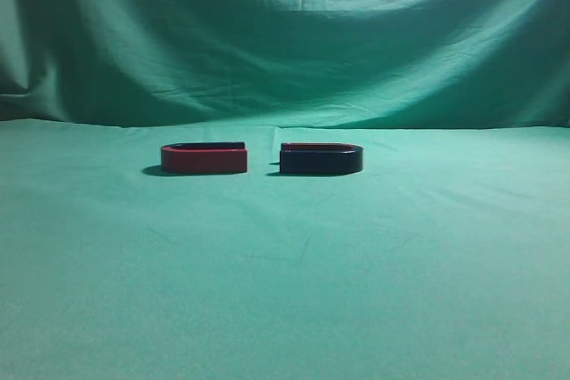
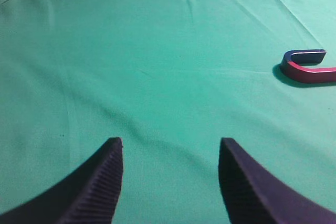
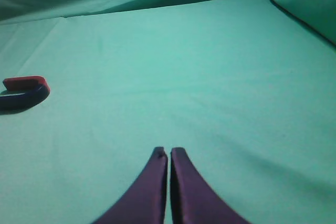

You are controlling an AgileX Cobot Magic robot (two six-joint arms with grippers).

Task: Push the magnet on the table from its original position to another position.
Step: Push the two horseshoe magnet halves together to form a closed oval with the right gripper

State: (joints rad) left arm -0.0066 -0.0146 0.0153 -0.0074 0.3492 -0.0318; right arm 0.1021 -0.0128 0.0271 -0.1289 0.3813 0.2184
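The dark navy magnet (image 1: 321, 158) with a thin red top rim lies flat on the green table (image 1: 285, 291), right of centre in the exterior view. In the right wrist view it (image 3: 23, 92) sits at the far left edge, partly cut off. My right gripper (image 3: 168, 150) is shut and empty, well to the right of the magnet and nearer the camera, over bare cloth. My left gripper (image 2: 170, 141) is open and empty over bare cloth. Neither gripper shows in the exterior view.
A red U-shaped magnet (image 1: 203, 158) of equal size lies just left of the navy one, a small gap between them. It also shows at the right edge of the left wrist view (image 2: 310, 69). A green cloth backdrop (image 1: 285, 33) rises behind the table.
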